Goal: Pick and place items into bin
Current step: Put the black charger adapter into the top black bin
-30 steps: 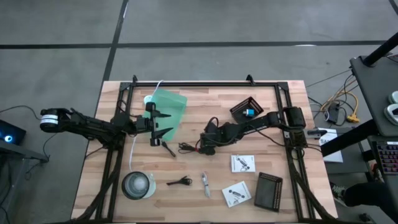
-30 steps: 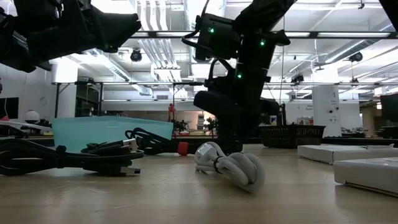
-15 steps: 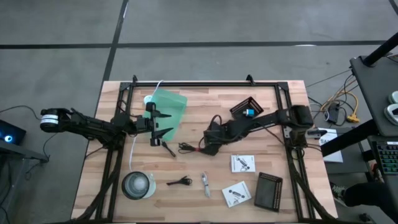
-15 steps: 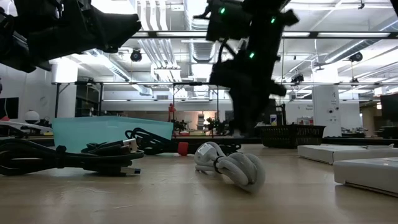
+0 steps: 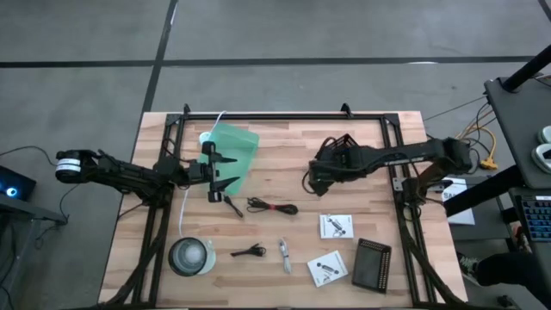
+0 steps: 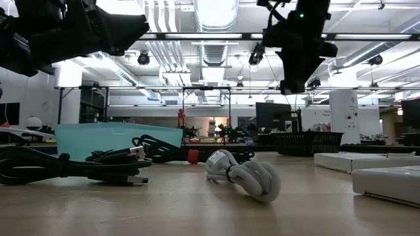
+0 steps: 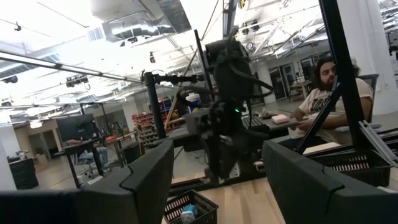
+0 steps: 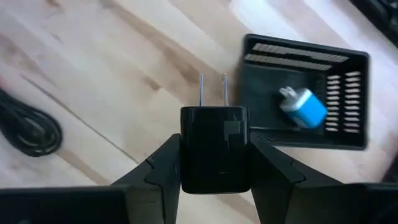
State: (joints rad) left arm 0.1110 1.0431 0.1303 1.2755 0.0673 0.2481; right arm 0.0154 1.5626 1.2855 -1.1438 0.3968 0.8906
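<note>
My right gripper [image 5: 312, 176] hangs above the table, just near-left of a black mesh basket [image 5: 341, 151], and is shut on a small black plug cube [image 8: 214, 146] with two metal prongs. A small blue piece [image 8: 303, 104] lies inside the basket. My left gripper [image 5: 220, 173] is open and holds nothing; it hovers at the near edge of a green bin [image 5: 234, 148]. On the wood lie a black coiled cable [image 5: 272, 207], a black clip [image 5: 231, 205], a second small cable [image 5: 250, 251], a silvery piece [image 5: 284, 255] and two white packets [image 5: 336, 226]. My right gripper pinches the black plug cube by two opposite sides of its body [image 8: 189, 149] between the two fingers [image 8: 155, 174]. It comes from above, pointing down. The prongs [image 8: 211, 90] point away from the gripper. The cube is lifted clear of the table.
A round clear lidded tub [image 5: 191, 256] and a black tray [image 5: 372, 264] stand near the table's near edge. A black frame [image 5: 284, 116] runs around the table. A white coiled cable [image 6: 244, 174] lies close to the low camera. A person [image 7: 323, 87] sits beyond the table.
My right gripper has risen from beside the black coiled cable and moved toward the table's right and far side, up to the black basket, carrying the plug cube clear of the wood. The cable stays where it was.
</note>
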